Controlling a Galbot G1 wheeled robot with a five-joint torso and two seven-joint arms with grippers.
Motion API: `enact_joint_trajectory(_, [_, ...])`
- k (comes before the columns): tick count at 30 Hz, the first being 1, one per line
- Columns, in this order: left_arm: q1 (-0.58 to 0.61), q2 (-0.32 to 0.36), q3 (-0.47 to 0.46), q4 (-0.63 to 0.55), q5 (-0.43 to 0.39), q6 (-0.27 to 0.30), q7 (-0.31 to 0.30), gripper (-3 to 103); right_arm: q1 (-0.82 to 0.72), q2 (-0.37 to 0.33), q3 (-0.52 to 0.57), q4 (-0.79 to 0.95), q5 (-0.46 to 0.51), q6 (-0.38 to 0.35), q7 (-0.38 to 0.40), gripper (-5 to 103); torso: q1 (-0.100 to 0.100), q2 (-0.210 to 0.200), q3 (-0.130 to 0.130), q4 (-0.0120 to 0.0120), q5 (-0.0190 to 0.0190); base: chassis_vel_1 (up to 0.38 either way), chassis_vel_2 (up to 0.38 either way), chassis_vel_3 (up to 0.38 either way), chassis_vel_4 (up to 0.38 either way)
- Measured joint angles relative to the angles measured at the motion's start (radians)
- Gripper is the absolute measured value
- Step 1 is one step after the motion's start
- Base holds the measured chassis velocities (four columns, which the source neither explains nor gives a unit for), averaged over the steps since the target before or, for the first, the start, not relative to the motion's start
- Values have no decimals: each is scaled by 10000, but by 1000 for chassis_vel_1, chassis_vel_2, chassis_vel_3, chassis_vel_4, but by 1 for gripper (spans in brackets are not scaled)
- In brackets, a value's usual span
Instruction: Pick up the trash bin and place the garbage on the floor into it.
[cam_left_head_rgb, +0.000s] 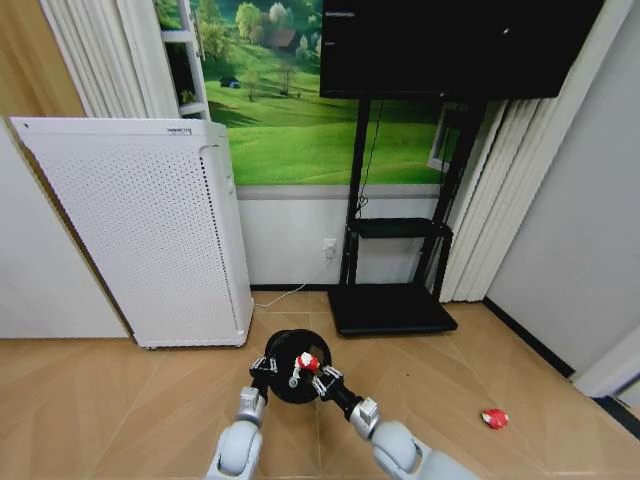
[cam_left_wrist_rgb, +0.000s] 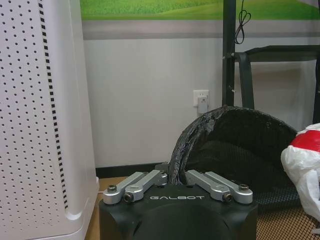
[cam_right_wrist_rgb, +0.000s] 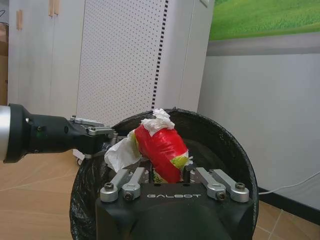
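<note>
The trash bin (cam_left_head_rgb: 293, 364) sits before the appliance (cam_left_head_rgb: 150, 230); a wrapper (cam_left_head_rgb: 494, 418) lies right.

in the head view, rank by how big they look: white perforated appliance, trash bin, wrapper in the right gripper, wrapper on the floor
1. white perforated appliance
2. trash bin
3. The wrapper in the right gripper and the wrapper on the floor look about alike, so no ranking.

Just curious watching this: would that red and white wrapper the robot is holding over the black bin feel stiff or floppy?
Probably floppy and light: the wrapper looks crumpled, its white edges drooping beside the right gripper. It likely won't roll once dropped in the trash bin.
</note>
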Motion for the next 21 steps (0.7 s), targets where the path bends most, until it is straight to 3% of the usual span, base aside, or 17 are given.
enact_joint_trajectory(17, [41,-120,66,7,99,-23,8,5,-353,-124,464,54,13,-109,-6,97,0,0,0,-1,0,0,0,0,0])
enact_joint_trajectory(21, [170,-35,-36,-145,88,-23,21,5,-537,-232,818,210,258,-196,198,100,0,0,-1,-3,0,0,0,0,0])
